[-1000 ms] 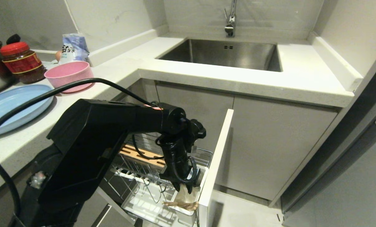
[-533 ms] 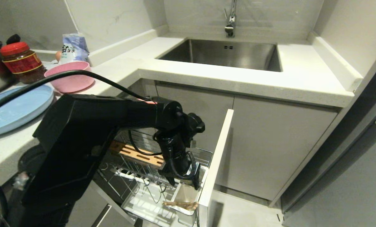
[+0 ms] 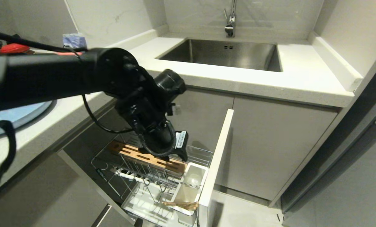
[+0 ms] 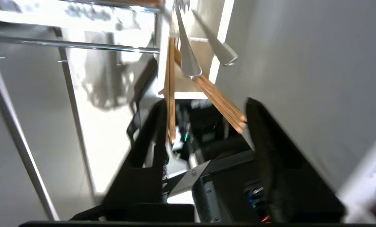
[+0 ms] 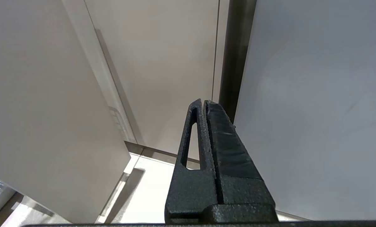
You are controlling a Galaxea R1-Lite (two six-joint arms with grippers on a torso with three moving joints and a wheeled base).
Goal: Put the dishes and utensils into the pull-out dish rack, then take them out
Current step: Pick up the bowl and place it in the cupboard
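The chopsticks (image 3: 181,205) stand in the utensil cup (image 3: 198,171) at the front corner of the pull-out dish rack (image 3: 125,164), below the counter (image 3: 238,78); the left gripper (image 3: 178,151) hangs above the rack

The pale stone tabletop (image 3: 207,74) wraps an L around a sunken steel sink (image 3: 221,52), with a chrome tap (image 3: 230,19) rising at its back edge. On the left stretch lies a light-blue oval plate (image 3: 21,114), mostly hidden behind the black arm; a red jar lid (image 3: 13,48) and a blue-white packet (image 3: 74,40) peek out above it. Below, the pull-out dish rack (image 3: 150,176) stands drawn out, carrying a slotted wooden strip (image 3: 134,154) and a white utensil cup (image 3: 191,186) holding light-wood chopsticks (image 3: 181,205) and a silver fork (image 4: 188,56).
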